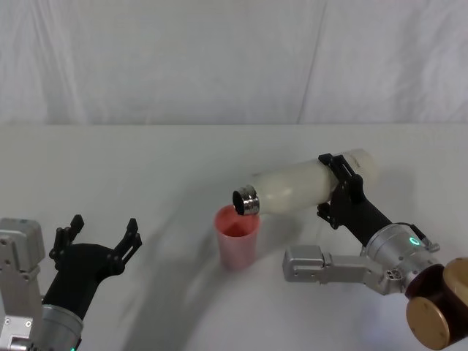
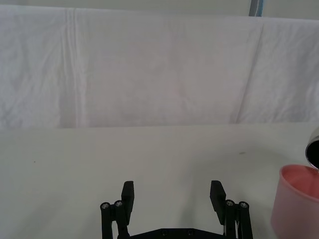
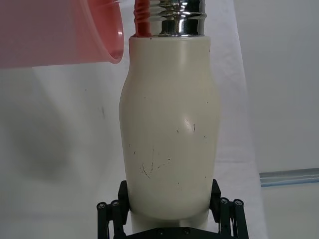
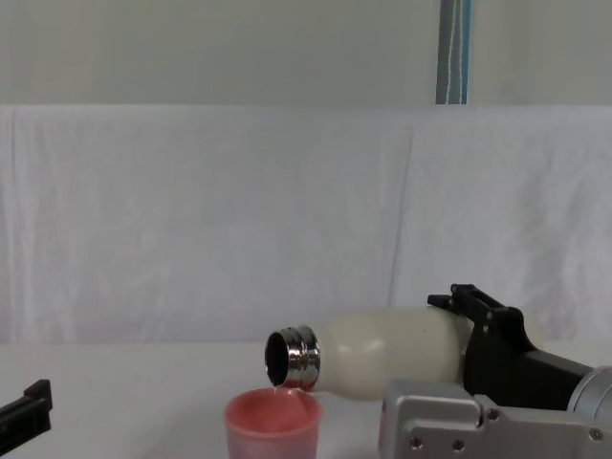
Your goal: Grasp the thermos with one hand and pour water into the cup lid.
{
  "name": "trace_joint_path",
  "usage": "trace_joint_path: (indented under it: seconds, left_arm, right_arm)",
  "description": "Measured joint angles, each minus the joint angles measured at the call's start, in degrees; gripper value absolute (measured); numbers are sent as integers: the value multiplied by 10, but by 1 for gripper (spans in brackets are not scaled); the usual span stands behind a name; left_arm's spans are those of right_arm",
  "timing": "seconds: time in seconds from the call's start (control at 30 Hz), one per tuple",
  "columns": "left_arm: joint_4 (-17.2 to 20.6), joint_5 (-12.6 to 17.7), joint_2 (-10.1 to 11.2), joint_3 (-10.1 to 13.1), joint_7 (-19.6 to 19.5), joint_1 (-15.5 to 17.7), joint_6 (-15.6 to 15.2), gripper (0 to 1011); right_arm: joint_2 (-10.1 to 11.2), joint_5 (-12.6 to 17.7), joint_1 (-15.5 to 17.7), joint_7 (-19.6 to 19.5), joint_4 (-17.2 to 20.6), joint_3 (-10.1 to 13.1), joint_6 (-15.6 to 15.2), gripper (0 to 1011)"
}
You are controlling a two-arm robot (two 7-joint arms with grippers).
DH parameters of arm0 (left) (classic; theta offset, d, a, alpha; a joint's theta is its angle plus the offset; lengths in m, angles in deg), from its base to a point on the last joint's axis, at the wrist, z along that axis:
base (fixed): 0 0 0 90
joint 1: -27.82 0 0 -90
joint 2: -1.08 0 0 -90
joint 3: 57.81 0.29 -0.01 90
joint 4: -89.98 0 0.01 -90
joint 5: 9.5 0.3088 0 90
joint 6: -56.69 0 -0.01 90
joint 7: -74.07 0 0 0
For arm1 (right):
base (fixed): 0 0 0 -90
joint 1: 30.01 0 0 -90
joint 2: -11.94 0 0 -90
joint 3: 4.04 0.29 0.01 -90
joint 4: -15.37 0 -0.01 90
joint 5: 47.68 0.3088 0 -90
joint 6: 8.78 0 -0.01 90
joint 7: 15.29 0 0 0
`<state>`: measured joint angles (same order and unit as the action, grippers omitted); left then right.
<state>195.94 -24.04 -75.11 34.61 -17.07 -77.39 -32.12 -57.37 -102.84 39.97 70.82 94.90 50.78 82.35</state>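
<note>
Thermos (image 1: 292,189) unlabelled, tipped over cup lid (image 1: 236,235).

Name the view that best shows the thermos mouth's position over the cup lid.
Chest view: the thermos lies tipped, side-on, its mouth just above the cup lid. The head view shows this from above, the right wrist view the body in the right gripper.

Cream thermos (image 1: 296,190), pink cup lid (image 1: 236,238), black tool (image 1: 342,191)
</note>
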Motion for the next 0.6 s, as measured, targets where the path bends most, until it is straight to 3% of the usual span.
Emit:
trace_joint_path:
  seconds: [0.43, 0.6]
  left_arm:
    - [0, 0, 0, 0, 0, 0, 0, 1001]
    - [0, 0, 0, 0, 0, 0, 0, 1001]
  right_arm:
    - [-10, 61, 14, 13, 7, 28, 20, 950]
    - [-18, 107, 24, 23, 14, 51, 34, 950]
